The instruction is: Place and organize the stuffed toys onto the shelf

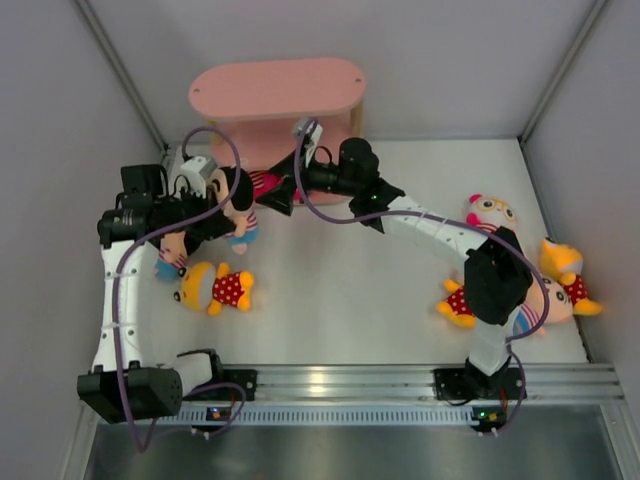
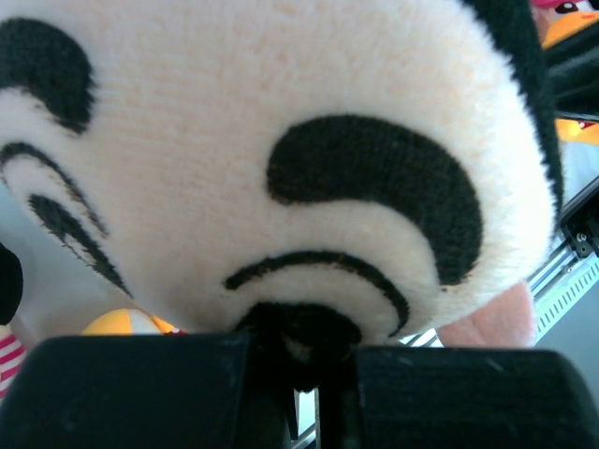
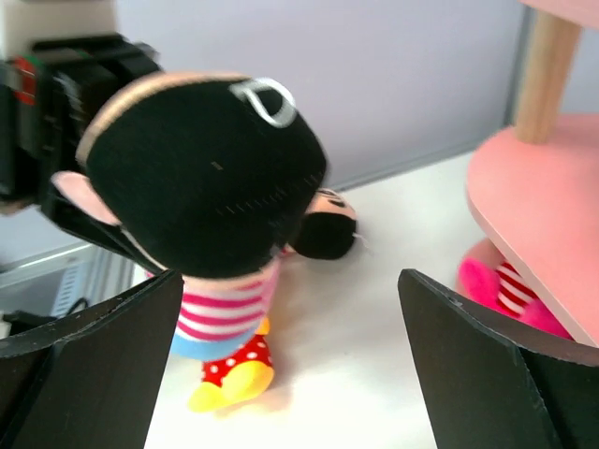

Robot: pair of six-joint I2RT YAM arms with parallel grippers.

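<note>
Top external | we find left hand (image 2: pixel 314 383) clamped on peach-headed doll (image 1: pixel 237 190), near shelf (image 1: pixel 280 88) | right hand (image 1: pixel 280 196) wide, empty, close by | risk: hands colliding, or doll catching the shelf edge.

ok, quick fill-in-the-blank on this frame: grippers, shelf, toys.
1. The left gripper is ____ on the black-haired doll.
2. The right gripper has its jaws ____, with nothing between them held.
3. The shelf has a top board that is ____ in colour.
4. The yellow toy in red polka dots lies nearer the base of the ____ arm.

Missing words: shut; open; pink; left.
</note>
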